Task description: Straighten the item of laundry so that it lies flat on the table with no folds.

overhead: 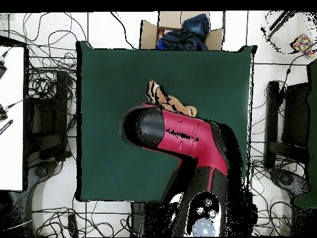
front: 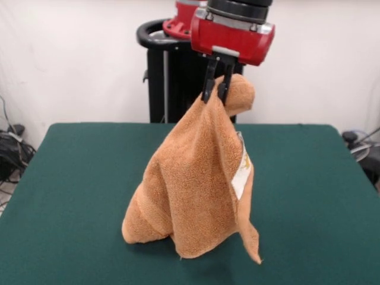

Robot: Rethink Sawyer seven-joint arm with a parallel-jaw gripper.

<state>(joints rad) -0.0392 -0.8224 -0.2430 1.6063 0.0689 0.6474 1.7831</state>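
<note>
The orange-tan towel (front: 193, 178) hangs from my gripper (front: 215, 95) in a tall draped cone. Its lower edges rest bunched on the green table (front: 77, 196), with a rolled fold at the lower left. A white tag (front: 241, 169) shows on its right side. The gripper's black fingers are shut on the towel's top part, and a lump of cloth bulges just right of them. In the overhead view the red arm (overhead: 186, 142) covers most of the towel; only a small piece of towel (overhead: 162, 97) shows beyond it on the table (overhead: 111, 80).
The black pedestal (front: 172, 77) stands at the table's far edge. A cardboard box (overhead: 179, 32) with dark cloth sits beyond the table edge in the overhead view. Cables lie on the floor around the table.
</note>
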